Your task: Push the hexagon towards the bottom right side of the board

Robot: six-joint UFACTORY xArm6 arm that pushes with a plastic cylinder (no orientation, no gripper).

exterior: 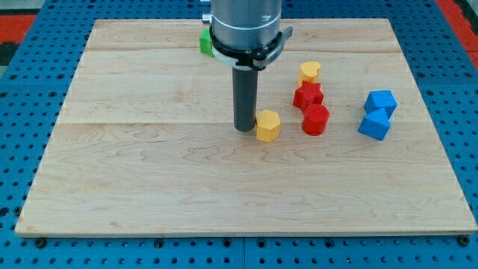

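A yellow hexagon block (268,125) lies near the middle of the wooden board (149,172). My tip (244,128) stands just to its left, touching or nearly touching its side. To the hexagon's right lie a red star-like block (308,96) and a red block (316,119) below it. A second yellow block (310,72) lies above the red ones.
Two blue blocks (381,101) (374,124) lie at the view's right. A green block (206,42) lies at the view's top, partly hidden behind the arm's grey body (246,26). A blue pegboard (455,112) surrounds the board.
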